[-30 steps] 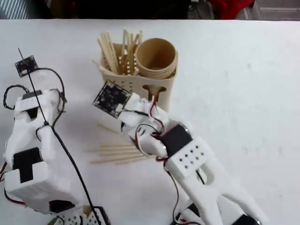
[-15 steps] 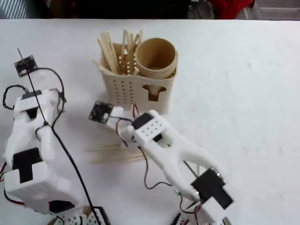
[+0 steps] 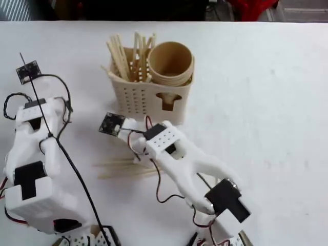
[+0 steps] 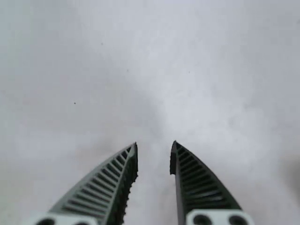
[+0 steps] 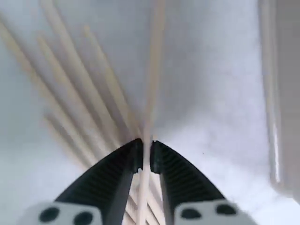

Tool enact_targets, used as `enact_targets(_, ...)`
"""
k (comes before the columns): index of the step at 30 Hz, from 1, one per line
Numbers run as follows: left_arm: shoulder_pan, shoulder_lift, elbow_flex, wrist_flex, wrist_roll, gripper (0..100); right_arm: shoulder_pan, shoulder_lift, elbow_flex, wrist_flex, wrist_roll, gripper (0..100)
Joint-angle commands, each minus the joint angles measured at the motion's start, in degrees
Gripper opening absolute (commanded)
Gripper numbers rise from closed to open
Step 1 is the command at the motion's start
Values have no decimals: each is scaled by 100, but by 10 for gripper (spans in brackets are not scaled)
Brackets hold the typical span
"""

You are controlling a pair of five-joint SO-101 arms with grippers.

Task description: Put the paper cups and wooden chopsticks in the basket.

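A cream perforated basket (image 3: pixel 138 97) stands at the table's back middle. It holds stacked paper cups (image 3: pixel 170 62) and several upright wooden chopsticks (image 3: pixel 128 56). More loose chopsticks (image 3: pixel 120 168) lie on the table in front of it. My right arm (image 3: pixel 169 148) bends low over them. In the right wrist view my right gripper (image 5: pixel 146 154) is shut on one chopstick (image 5: pixel 153 84), with the others (image 5: pixel 79 89) fanned out beside it. My left gripper (image 4: pixel 153 150) hangs open over bare table, holding nothing.
The left arm (image 3: pixel 31 154) sits folded at the left edge, with black cables (image 3: pixel 77 174) trailing across the table. The basket wall (image 5: pixel 281 93) stands close beside my right gripper. White table stretches to the right (image 3: pixel 266 102).
The right arm has swung down from beside the basket front onto the loose chopsticks and stretched out low. The left arm has stayed still.
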State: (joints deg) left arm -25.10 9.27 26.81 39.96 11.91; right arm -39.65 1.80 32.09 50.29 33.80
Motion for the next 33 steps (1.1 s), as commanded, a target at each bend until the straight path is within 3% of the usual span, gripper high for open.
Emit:
enact_targets(1,75,-57,-229,-53,53,132,312,-963,-97,207,-281,16)
enact_targets(7,75,-48,-237,-53,53,132,426,-2853,360,224,-527,16)
enact_targets(11,75,-48,-229,-70,53,132,426,-4259,97,-13,-1081,16)
enact_targets(16,75,-48,-229,-70,53,132,57,-5103,-659,-1253,-1266,17)
enact_targets(23,57,-48,-229,-62,53,132,-66,-3952,-1468,-4215,-1240,18)
enact_targets(33,48,-48,-229,-62,53,132,268,-1648,-2611,-4840,-1284,18)
